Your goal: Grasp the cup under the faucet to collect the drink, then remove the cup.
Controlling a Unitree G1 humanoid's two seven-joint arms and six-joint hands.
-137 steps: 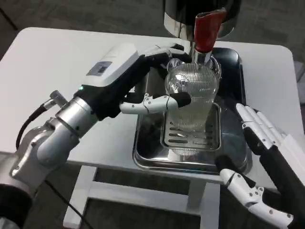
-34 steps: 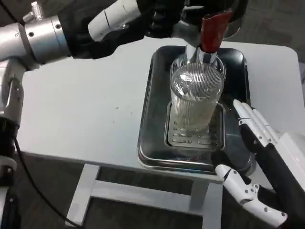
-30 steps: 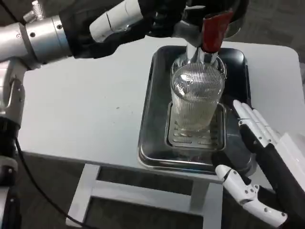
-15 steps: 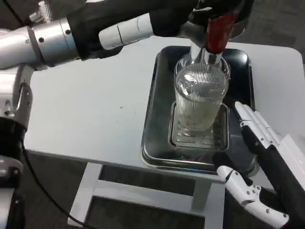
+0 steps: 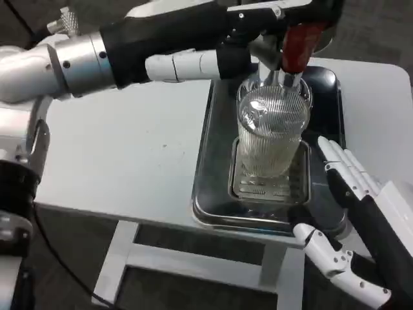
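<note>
Lab: bare white table (image 5: pixel 129 155)

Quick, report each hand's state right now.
Left hand: reached up by the red tap lever; whether it grips anything cannot be told.
Right hand: open, fingers spread, holding nothing, beside the tray.

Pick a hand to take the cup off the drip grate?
Right, probably. The right hand waits open just beside the cup, at its level. The left hand is up at the red tap, above the cup.
</note>
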